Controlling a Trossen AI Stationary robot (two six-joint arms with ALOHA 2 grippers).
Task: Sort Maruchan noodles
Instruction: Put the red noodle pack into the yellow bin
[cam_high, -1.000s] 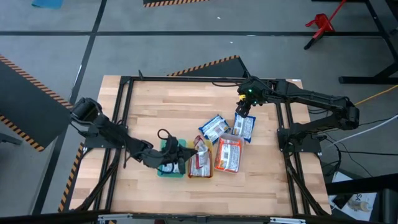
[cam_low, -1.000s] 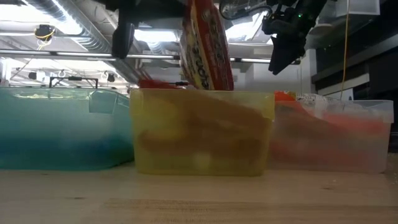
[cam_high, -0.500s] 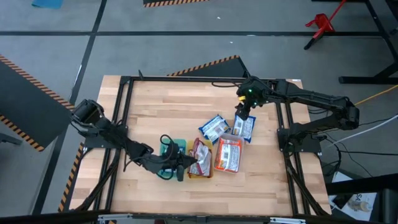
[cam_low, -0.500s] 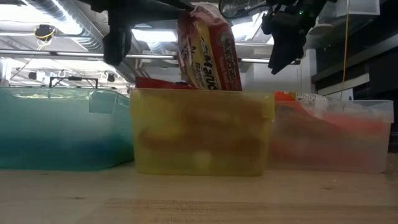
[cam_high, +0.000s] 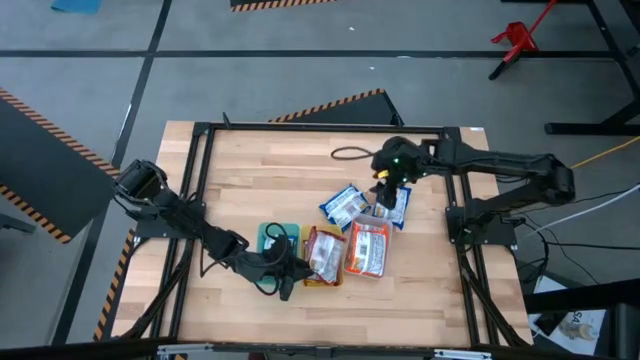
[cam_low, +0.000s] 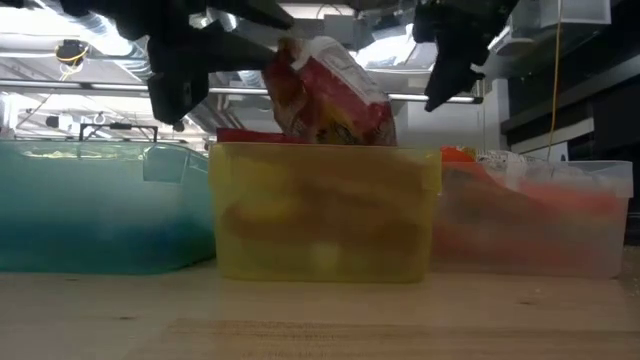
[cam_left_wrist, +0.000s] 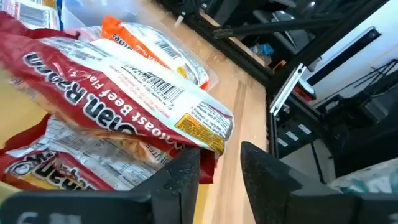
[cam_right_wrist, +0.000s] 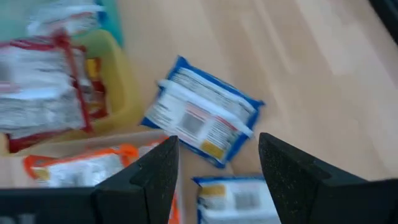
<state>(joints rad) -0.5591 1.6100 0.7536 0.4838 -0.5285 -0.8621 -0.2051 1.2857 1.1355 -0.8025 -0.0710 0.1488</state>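
Two blue packets (cam_high: 347, 206) lie loose on the table (cam_high: 250, 170) beyond the trays, while three trays stand in a row at the near side: green tray (cam_high: 272, 238), yellow tray (cam_low: 325, 212) and clear tray (cam_low: 535, 215). We judge the step in hand to be the drop of a red packet (cam_low: 325, 100) into the yellow tray. In the low view that packet leans tilted above the tray's rim; in the left wrist view it lies across another red one, its corner right at the fingertips. Our left gripper (cam_high: 287, 268) sits at the near edge of the yellow tray with its jaws parted and nothing pinched between them, so the packet looks let go. Our right gripper (cam_high: 383, 190) hangs over the blue packets with its fingers about half open and nothing between them; an orange packet (cam_high: 368, 247) rests in the clear tray just beside. Next, we think the left arm must draw back clear of the tray so the red packet can settle flat, and the right must come down on one blue packet, pinch it by an edge, and carry it toward the green tray.
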